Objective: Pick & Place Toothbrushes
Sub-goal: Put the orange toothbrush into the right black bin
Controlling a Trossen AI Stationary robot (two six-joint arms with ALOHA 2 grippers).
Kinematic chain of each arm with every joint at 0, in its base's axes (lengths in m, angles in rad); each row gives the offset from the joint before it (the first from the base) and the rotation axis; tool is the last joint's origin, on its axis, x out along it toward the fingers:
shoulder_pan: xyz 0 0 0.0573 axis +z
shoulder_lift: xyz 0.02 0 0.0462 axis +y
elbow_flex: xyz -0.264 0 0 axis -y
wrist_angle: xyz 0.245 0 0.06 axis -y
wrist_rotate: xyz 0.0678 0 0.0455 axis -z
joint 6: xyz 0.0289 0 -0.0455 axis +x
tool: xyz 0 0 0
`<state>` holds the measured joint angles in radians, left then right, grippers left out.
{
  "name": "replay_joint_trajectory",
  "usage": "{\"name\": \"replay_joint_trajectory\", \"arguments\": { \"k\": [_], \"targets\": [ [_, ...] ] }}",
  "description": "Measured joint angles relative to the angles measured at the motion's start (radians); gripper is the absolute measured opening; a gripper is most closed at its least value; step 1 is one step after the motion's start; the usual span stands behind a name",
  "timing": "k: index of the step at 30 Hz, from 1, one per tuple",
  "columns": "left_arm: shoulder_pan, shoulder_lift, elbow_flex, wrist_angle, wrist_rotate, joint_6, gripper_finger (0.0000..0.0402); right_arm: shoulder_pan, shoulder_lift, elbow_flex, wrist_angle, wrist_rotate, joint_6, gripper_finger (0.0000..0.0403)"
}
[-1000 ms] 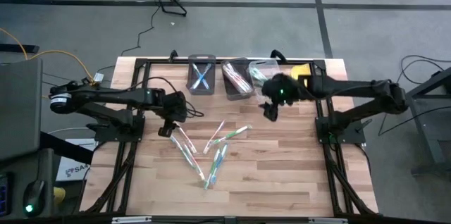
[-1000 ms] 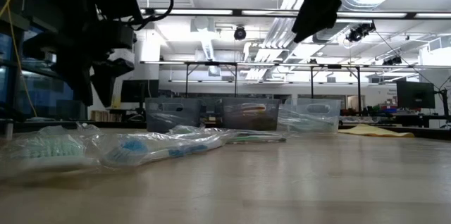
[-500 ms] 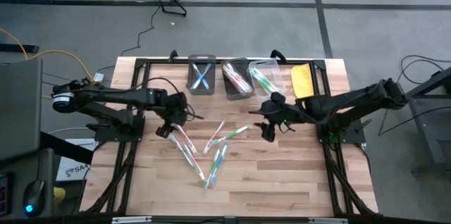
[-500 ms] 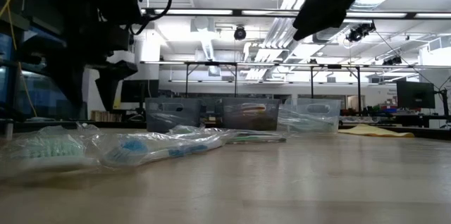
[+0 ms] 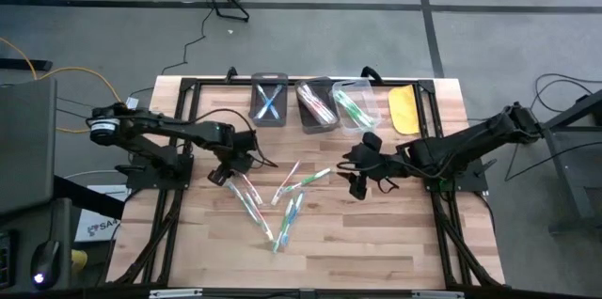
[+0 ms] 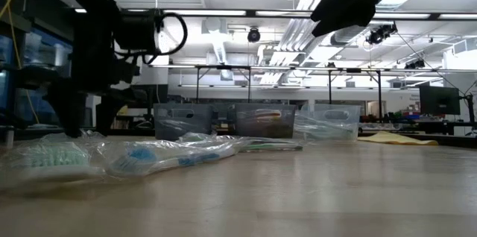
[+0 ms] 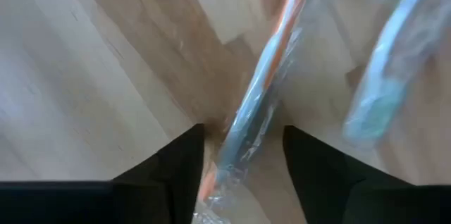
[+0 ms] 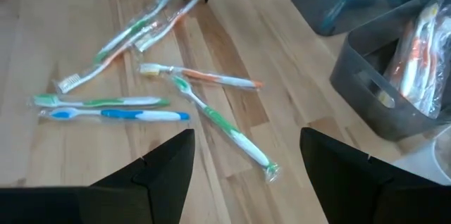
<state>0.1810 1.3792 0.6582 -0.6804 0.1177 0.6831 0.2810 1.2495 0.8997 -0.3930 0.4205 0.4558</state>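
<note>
Wrapped toothbrush [image 7: 254,111] between, seemingly, open fingers [image 7: 320,168]

The left arm reaches in low from its side with its pincer [image 5: 226,175] pointing down at the desk [image 5: 376,243], its two dark fingers [image 7: 176,168] parted, while the right arm stretches across lower than its base, its pincer [image 5: 358,179] raised and spread wide.

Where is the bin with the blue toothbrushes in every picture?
High view: the blue-brush bin stands at the table's far edge, leftmost of three.
Low view: leftmost bin in the background.
Left wrist view: not in it.
Right wrist view: beyond the loose toothbrushes, at.
Shared landmark: the middle bin right beside it.
</note>
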Motion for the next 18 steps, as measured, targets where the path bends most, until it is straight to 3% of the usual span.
{"name": "replay_joint_trajectory", "arguments": {
  "k": [5, 11, 18],
  "targets": [
    [0.000, 0.030, 0.005, 0.008, -0.027, 0.028, 0.0127, 0.029, 0.009, 0.000, 0.024, 0.027, 0.021, 0.0251],
    [0.000, 0.034, 0.022, -0.021, -0.027, 0.023, 0.0022, 0.070, 0.067, 0.001, 0.081, 0.079, 0.022, 0.0251],
    [0.000, 0.033, 0.094, -0.121, -0.024, 0.008, 0.0012, 0.102, 0.205, 0.001, 0.205, 0.086, 0.030, 0.0251]
  ]
}}
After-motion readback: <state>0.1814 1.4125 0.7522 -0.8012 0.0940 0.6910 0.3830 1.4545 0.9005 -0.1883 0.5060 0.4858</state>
